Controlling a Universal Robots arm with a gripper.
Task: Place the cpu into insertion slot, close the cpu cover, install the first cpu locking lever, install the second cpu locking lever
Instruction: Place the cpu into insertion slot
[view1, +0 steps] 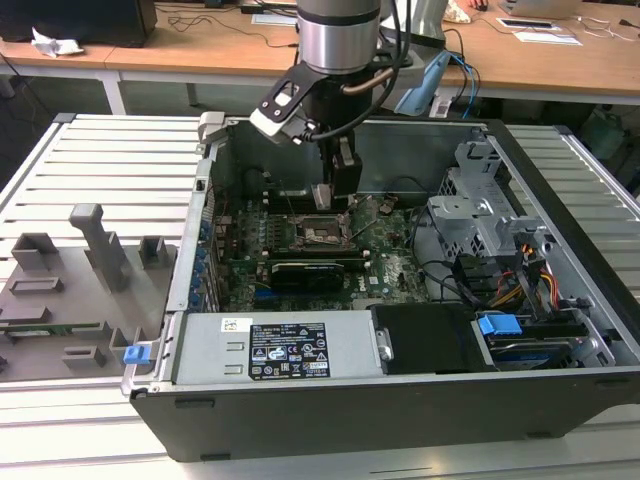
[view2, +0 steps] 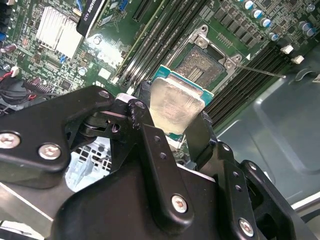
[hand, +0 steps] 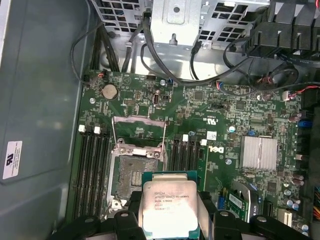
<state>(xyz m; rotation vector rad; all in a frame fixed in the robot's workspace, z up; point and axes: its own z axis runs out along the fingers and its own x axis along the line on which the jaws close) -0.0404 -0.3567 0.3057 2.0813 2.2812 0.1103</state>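
**Claw pinching the cpu, poised over the open socket**

Black fingers (view2: 150, 145) lie closest in the second wrist view; the claw (view2: 172, 119) is pressed onto two opposite edges of the cpu (view2: 175, 106), silver face toward the camera; the insertion slot (view2: 202, 67) lies just beyond the fingertips, its dark pin field bare, so the chip is not yet seated.

In the first wrist view the claw (hand: 170, 221) holds the cpu (hand: 169, 205) partly over the near edge of the insertion slot (hand: 136, 172); the cpu cover (hand: 142, 149) stands open on the slot's far side from the claw, out of the chip's way; memory slots (hand: 92, 170) flank the socket on either side of the claw's line.

In the exterior view the claw (view1: 335, 195) hangs inside the computer case (view1: 350, 400), the cpu (view1: 326, 197) between its tips, the insertion slot (view1: 322, 235) below and slightly forward of them.

Doing this step well probably means squaring the chip's edges to the metal rim before any descent; keeping it level, since a tilted corner could bend pins; lowering straight without sliding; loosening the pinch only once it rests flat.
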